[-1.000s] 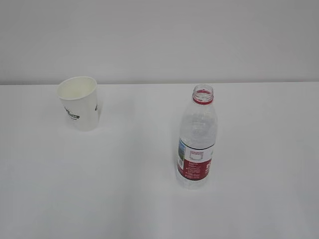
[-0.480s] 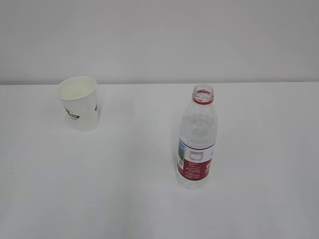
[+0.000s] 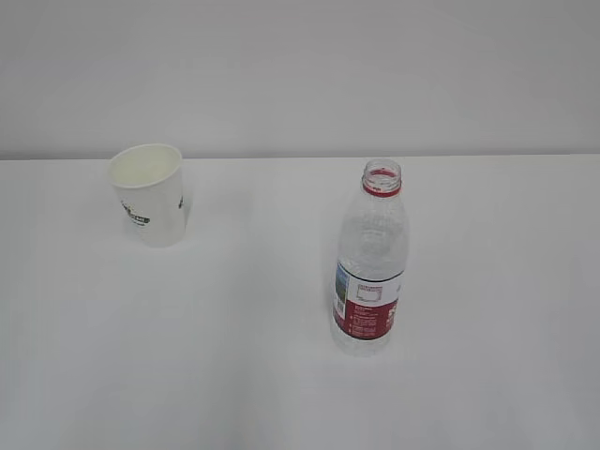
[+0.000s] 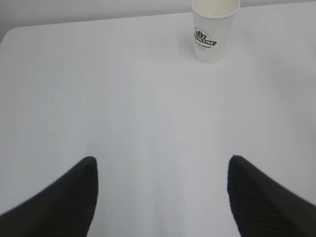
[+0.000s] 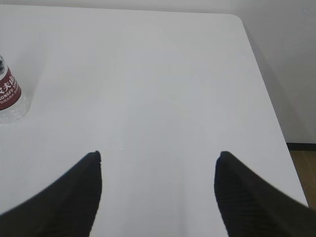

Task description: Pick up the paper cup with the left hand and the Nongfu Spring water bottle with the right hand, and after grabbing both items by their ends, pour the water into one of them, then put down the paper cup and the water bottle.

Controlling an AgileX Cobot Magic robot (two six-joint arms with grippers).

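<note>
My left hand [image 4: 162,170] hung high over the table [image 3: 234,375], fingers [image 4: 64,197] spread wide and empty, the paper cup [image 4: 213,29] upright far ahead. My right hand [image 5: 158,165] hovered likewise, wide apart, holding nothing, the Nongfu Spring water bottle [image 5: 9,96] standing off to its left.
</note>
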